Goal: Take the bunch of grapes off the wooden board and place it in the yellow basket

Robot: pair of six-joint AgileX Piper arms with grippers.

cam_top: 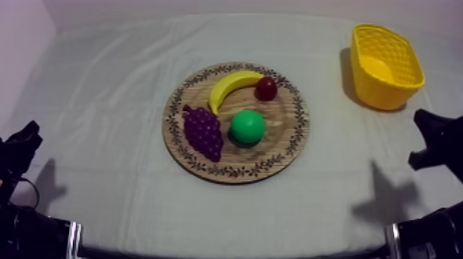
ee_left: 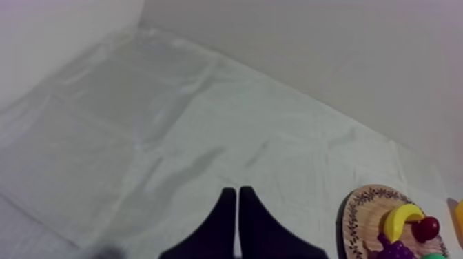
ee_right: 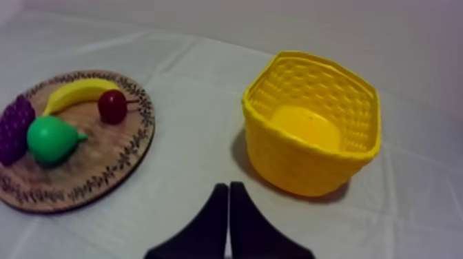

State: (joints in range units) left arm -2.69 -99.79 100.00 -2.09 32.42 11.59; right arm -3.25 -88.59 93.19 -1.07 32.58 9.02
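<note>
While parked low with left claw (ee_left: 236, 190) and right claw (ee_right: 228, 185) clenched empty, leaving grapes (cam_top: 202, 132) reachable on board (cam_top: 277, 149).

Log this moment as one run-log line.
stage: pick not started | grapes: on board, beside pear | basket: empty, table's right | left gripper: shut on nothing | right gripper: shut on nothing

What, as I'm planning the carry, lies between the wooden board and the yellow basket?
Just bare cloth between the wooden board and the yellow basket, clear in the top view and right wrist view.
</note>
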